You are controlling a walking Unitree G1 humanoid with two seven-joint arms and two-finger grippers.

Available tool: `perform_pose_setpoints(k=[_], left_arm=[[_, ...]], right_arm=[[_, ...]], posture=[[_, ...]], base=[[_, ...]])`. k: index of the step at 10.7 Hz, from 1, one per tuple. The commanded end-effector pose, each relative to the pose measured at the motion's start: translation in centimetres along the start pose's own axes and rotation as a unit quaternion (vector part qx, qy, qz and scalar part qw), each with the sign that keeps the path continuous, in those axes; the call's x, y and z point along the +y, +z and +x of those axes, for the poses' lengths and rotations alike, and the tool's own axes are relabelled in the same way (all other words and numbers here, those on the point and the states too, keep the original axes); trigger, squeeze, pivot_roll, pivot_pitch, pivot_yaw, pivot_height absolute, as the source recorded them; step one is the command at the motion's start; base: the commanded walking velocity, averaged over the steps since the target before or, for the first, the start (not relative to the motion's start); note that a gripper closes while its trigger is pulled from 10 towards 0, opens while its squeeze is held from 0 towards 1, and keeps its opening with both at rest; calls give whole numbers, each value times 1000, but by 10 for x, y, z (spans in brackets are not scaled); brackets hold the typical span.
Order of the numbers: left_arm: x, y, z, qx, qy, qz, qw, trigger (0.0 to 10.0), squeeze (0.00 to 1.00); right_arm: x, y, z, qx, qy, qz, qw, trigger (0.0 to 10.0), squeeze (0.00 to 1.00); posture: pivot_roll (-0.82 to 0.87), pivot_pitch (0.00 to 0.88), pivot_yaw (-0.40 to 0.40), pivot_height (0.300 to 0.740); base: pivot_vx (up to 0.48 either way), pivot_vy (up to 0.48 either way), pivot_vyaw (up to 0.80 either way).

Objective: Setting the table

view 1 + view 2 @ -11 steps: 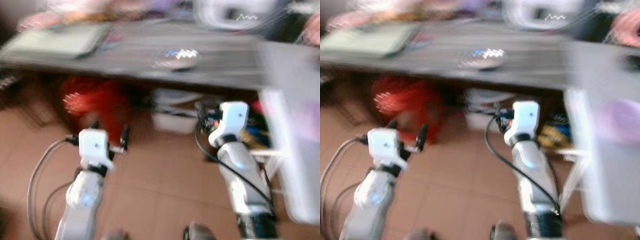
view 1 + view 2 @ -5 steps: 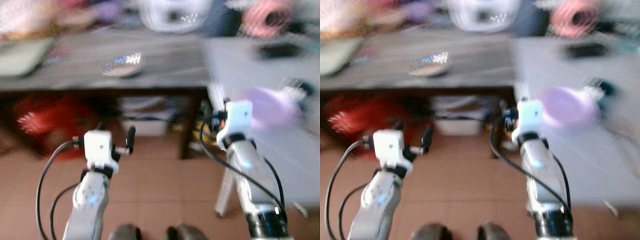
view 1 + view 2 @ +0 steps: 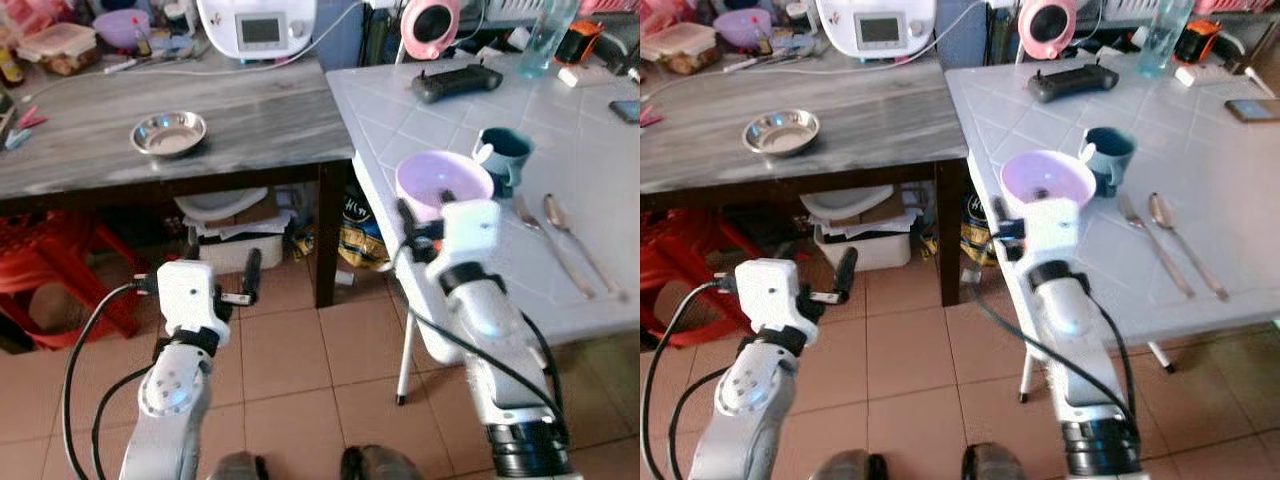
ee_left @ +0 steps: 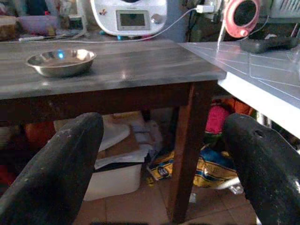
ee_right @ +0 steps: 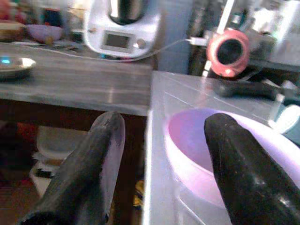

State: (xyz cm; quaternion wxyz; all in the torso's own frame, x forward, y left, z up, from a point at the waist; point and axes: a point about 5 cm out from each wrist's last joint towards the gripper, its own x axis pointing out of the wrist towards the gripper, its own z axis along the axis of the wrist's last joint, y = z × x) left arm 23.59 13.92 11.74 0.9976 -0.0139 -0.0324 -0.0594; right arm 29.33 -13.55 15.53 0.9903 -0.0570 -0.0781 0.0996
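One purple bowl [image 5: 225, 154] beyond right jaws.

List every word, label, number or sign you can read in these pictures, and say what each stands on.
None can be read.
Appliance on the wooden table: its screen shows no legible characters.
Yellow bag under the table: dark print, too blurred to read.
Bottle, bowl and mug on the white table: no lettering visible.

White tiled table [image 3: 590, 190] carries purple bowl [image 3: 443, 183], mug [image 3: 503, 155], fork [image 3: 545, 235], spoon [image 3: 572, 232].
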Motion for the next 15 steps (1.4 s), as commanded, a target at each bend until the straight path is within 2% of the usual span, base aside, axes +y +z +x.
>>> perform_pose_setpoints(k=[1,4,7,8,9,10,13,14,15], left_arm=[[1,3,-1,-6,1,2,1000,10000,0],[1,3,-1,-6,0,2,1000,10000,0],[1,4,-1,-4,-1,5,1000,10000,0],[2,3,-2,-1,0,7,1000,10000,0],[2,3,-2,2,3,10,1000,10000,0],[3,4,-3,4,3,13,1000,10000,0],[4,4,-6,5,3,23,1000,10000,0],[4,4,-7,7,0,22,1000,10000,0],[4,5,-8,8,0,23,1000,10000,0]], right_arm=[[-2,9,2,-21,1,-7,1000,10000,0],[-2,10,4,-25,3,-11,1000,10000,0],[-2,14,13,-36,6,-16,999,10000,0],[-2,17,18,-43,12,-23,999,10000,1000],[-2,19,22,-47,15,-26,998,10000,1000],[-4,20,26,-49,13,-29,998,10000,0],[-4,22,30,-54,21,-29,998,10000,0],[-4,24,32,-61,26,-47,997,10000,0],[-6,25,33,-64,19,-42,997,10000,0]], posture=[[27,100,2,740],[28,104,7,740],[34,110,12,740],[38,120,17,740],[41,121,19,740],[47,126,21,740],[56,140,29,740],[58,142,31,740],[60,144,32,740]], base=[[0,-409,0],[0,-445,0],[0,-435,0],[0,0,0],[0,0,0],[0,0,0],[133,0,0],[472,0,800],[469,0,800]])
